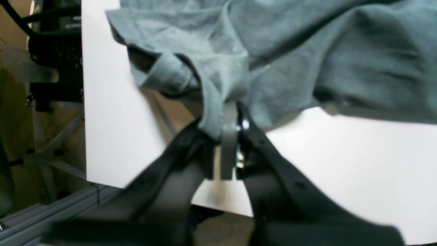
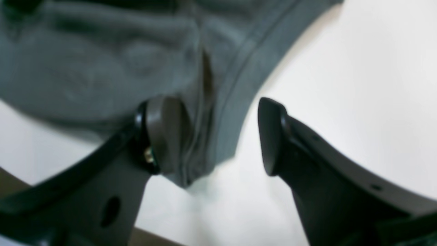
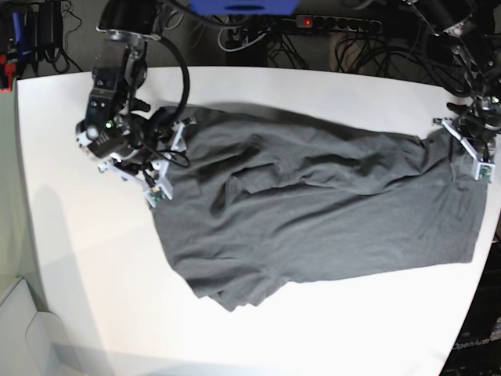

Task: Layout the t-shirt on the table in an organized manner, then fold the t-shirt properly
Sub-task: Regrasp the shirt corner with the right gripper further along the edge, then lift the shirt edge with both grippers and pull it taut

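T-shirt (image 3: 313, 211) lies spread but wrinkled across the table (image 3: 78, 258), between our grippers. Our left gripper (image 1: 229, 136) pinches one edge; our right gripper (image 2: 222, 136), jaws spread, straddles the opposite edge. We should close there, then pull apart gently to flatten creases.

Only one marking can be made out: pale lettering that seems to read "OpenArm" on the dark frame (image 3: 473, 345) below the table (image 3: 258, 337) at its near right corner. Nothing on the t-shirt (image 3: 313, 211) is readable.
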You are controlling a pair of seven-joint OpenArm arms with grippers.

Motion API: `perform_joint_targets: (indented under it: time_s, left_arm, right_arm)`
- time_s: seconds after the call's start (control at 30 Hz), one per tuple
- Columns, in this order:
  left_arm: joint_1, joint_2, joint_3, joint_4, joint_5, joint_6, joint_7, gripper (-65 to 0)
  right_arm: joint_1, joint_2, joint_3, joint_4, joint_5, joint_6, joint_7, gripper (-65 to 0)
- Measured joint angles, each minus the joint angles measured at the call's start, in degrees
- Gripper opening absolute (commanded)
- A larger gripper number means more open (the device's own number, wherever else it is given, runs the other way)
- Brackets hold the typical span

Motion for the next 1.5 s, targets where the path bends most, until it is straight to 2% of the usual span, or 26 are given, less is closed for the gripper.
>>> perform_joint_targets:
  time_s: [0.7, 0.9, 1.0, 1.2, 1.23, 1.5]
  left_arm:
    - [-0.79, 0.00, 0.00, 0.00, 0.04, 0.02, 0.17, -64.6]
    - [-0.83, 0.31, 0.00, 0.00, 0.02, 0.02, 0.15, -64.6]
    - [-0.81, 0.28, 0.00, 0.00, 0.02, 0.02, 0.15, -64.6]
    - [-0.81, 0.28, 0.00, 0.00, 0.02, 0.02, 0.15, -64.6]
    - [-0.81, 0.28, 0.00, 0.00, 0.02, 0.02, 0.15, -64.6]
    - [-0.81, 0.28, 0.00, 0.00, 0.00, 0.02, 0.15, -64.6]
  right_arm:
    - [-0.33, -1.51, -2.12, -0.17, -0.02, 0.00, -0.11, -28.8]
    - [-0.22, -1.49, -2.12, -4.52, -0.02, 0.02, -0.11, -29.1]
    - [-0.52, -1.51, -2.12, -5.35, 0.11, 0.02, 0.24, -34.4]
    - [-0.68, -1.49, -2.12, -5.38, 0.17, 0.02, 2.23, -62.6]
    - [-0.68, -1.51, -2.12, -5.38, 0.20, 0.00, 2.25, -65.0]
    - [-0.83, -0.81, -1.88, -0.52, 0.39, 0.00, 1.95, -65.0]
